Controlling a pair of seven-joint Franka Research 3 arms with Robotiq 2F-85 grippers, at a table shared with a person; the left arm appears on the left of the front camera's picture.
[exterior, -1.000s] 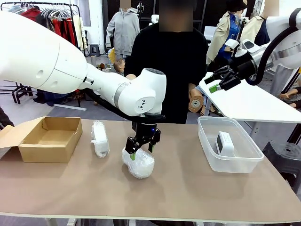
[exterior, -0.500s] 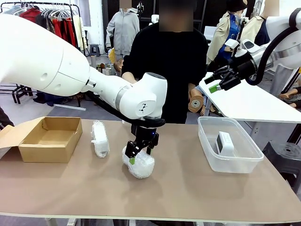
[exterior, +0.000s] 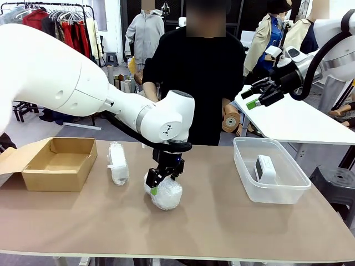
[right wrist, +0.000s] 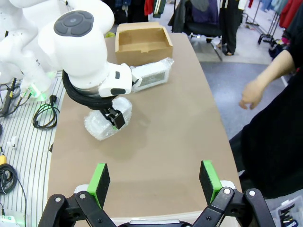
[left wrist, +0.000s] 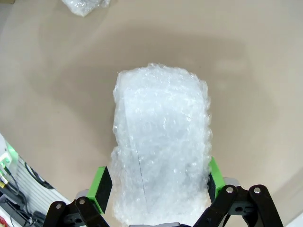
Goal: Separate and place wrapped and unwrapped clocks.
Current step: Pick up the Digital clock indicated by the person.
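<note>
One notch lower — my left gripper point(exterior: 160, 180), jaws spread, now straddles the fat wrapped clock point(left wrist: 161, 137) | pads point(left wrist: 101, 187) flank it, unpinched — ready to close.

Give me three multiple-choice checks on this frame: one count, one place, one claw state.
1. How many bubble-wrap bundles lie on the table? A) one B) two C) three
2. The bare clock is: A) on the table B) in the clear tub C) in the cardboard box
3. The left claw is: A) open, pads either side of the fat bundle B) shut, holding nothing C) open, raised well above the table
Key: 1 B, the fat bundle and a slim roll; 2 B, it sits inside the tub's walls; 3 A, a green pad flanks each side of the wrap.
</note>
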